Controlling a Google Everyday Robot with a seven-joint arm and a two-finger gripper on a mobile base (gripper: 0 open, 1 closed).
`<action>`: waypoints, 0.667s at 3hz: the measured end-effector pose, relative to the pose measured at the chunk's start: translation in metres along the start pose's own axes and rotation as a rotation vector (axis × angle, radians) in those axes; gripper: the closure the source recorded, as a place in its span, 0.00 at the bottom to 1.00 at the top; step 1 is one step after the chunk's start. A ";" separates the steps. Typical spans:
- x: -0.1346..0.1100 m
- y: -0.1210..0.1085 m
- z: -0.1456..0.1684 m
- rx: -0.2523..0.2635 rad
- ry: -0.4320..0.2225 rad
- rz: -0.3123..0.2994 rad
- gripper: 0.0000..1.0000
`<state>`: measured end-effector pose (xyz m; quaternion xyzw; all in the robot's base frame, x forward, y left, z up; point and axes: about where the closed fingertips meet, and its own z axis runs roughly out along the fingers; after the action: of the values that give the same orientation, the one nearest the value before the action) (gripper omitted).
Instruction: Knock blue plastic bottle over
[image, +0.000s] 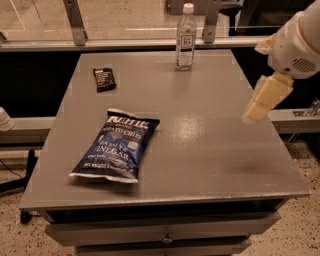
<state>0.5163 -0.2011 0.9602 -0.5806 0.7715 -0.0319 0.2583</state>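
The blue plastic bottle stands upright near the far edge of the grey table. It is slim and clear, with a white cap and a pale label with dark print. My gripper, pale yellow on a white arm, hangs over the table's right edge. It is well to the right of the bottle and nearer the camera, and it touches nothing.
A dark blue chip bag lies flat at the front left of the table. A small dark wrapped bar lies at the far left. A metal rail and posts run behind the table. A drawer front sits below the tabletop.
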 end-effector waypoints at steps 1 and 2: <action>-0.015 -0.048 0.031 0.091 -0.106 0.040 0.00; -0.039 -0.099 0.059 0.167 -0.257 0.116 0.00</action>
<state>0.6365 -0.1825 0.9583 -0.5111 0.7589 -0.0063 0.4035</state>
